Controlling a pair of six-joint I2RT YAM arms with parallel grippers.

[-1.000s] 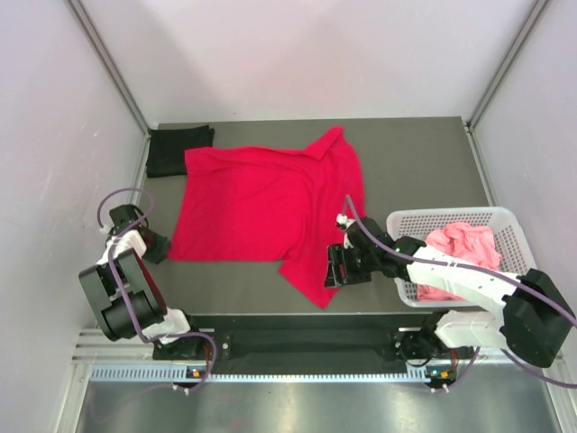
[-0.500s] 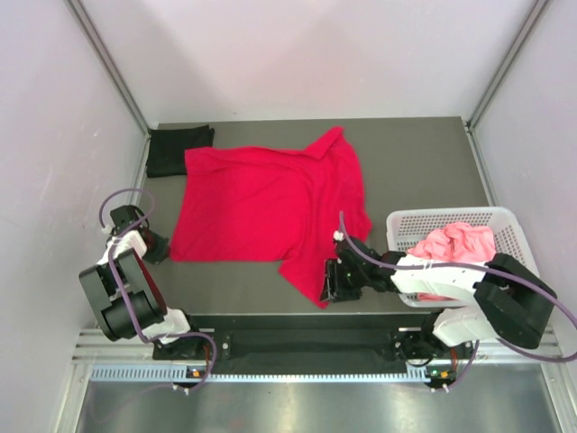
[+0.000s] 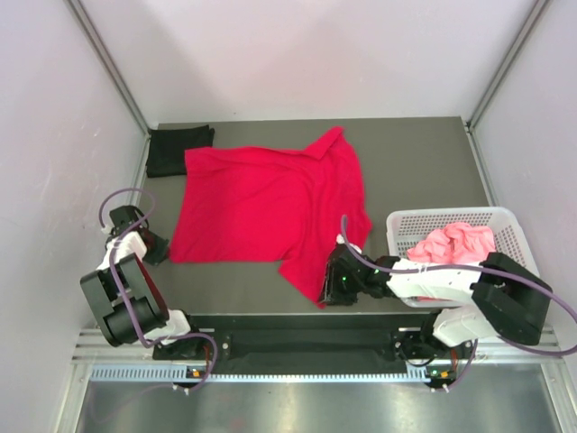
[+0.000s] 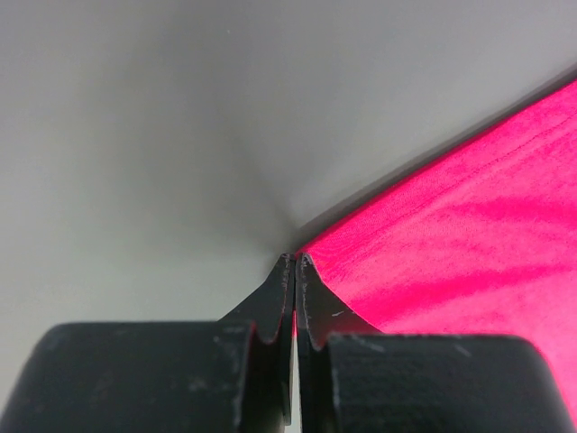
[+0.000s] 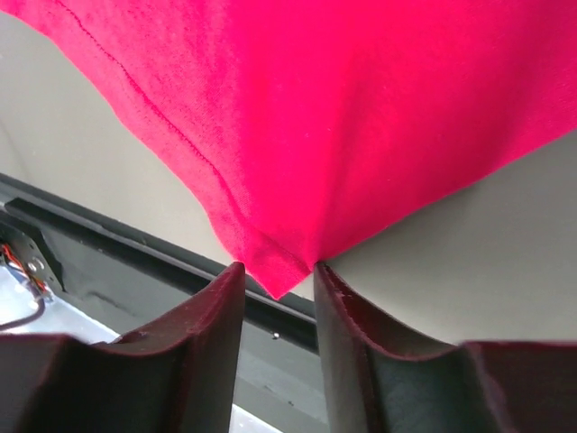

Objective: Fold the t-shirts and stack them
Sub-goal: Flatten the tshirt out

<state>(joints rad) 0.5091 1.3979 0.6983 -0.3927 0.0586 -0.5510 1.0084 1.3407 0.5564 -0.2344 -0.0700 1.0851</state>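
The red t-shirt (image 3: 270,203) lies spread on the dark table, part of it folded over at the back right. My left gripper (image 3: 160,247) sits at its near left corner; in the left wrist view the gripper (image 4: 296,258) is shut, with a sliver of the red t-shirt (image 4: 469,225) between the fingers. My right gripper (image 3: 333,287) is at the shirt's near right corner. In the right wrist view it (image 5: 278,268) is open, and the corner tip of the red t-shirt (image 5: 273,284) hangs between its fingers. The black t-shirt (image 3: 178,150) lies folded at the back left. The salmon pink t-shirt (image 3: 460,244) is bunched in the basket.
The white lattice basket (image 3: 446,219) stands at the near right, just beside my right arm. The table's front edge (image 5: 108,242) runs right under the right gripper. Grey walls close in the left, back and right sides.
My right gripper has moved nearer and lower, down onto the shirt's near right corner. The left gripper has stayed at the near left corner.
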